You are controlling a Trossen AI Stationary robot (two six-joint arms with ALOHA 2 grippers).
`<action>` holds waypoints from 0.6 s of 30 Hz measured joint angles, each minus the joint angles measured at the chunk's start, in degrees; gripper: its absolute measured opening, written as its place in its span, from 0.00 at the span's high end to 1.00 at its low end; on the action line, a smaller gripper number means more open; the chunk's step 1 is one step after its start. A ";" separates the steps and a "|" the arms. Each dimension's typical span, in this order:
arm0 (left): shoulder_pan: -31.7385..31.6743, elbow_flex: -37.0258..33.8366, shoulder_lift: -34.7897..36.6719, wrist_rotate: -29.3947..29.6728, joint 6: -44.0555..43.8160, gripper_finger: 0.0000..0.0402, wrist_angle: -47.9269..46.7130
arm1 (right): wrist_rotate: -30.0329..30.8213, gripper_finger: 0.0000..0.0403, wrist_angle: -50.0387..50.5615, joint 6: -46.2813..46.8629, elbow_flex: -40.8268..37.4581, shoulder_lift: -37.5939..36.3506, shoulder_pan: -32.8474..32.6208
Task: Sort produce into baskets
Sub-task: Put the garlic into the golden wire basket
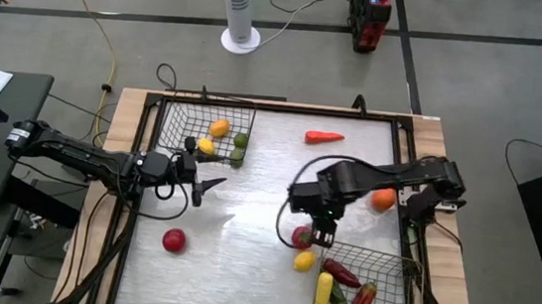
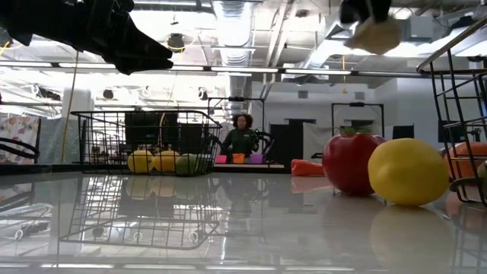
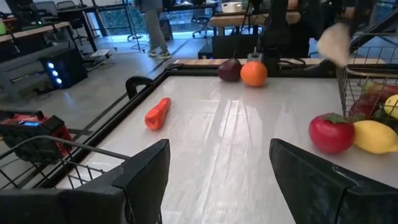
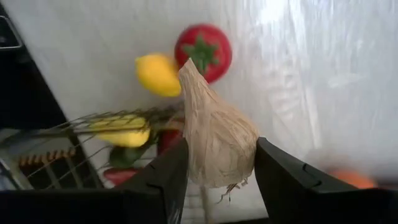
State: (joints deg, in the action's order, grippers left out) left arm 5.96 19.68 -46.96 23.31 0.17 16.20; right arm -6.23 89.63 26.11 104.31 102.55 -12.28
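Right gripper [image 4: 217, 165] clamps the garlic [image 4: 214, 140] aloft just beside the near basket [image 1: 394, 274], above the tomato [image 1: 302, 237] and lemon [image 1: 303, 261], likely carrying it in with the vegetables; left gripper [image 1: 210, 181] waits beside the far basket [image 1: 176, 123], fingers spread, empty

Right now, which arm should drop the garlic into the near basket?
Right. The right gripper already holds the garlic beside that basket; the left gripper is open and empty by the far basket.

Bright ceiling-light glare on glossy table [image 2: 228, 221]
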 joint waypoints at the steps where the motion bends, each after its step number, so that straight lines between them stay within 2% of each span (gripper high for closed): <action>1: 0.00 0.00 0.00 0.00 -0.01 0.34 -0.03 | 0.24 0.52 -0.03 2.22 0.00 -0.94 -1.00; 10: 0.00 0.00 0.00 0.00 -0.73 0.34 -0.25 | 0.31 0.50 0.39 26.16 0.00 -4.75 -14.15; 13: 0.00 0.00 0.00 -0.03 -1.60 0.34 -0.25 | 2.85 0.49 -0.25 34.80 -0.55 -4.79 -18.36; 18: 0.00 0.00 0.00 -2.54 -3.70 0.34 -0.21 | 3.16 0.40 0.18 44.92 -1.54 -4.36 -22.93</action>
State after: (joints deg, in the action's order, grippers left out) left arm 5.96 19.68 -46.96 20.77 -3.53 15.99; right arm -3.07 89.81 71.02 102.77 98.19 -35.20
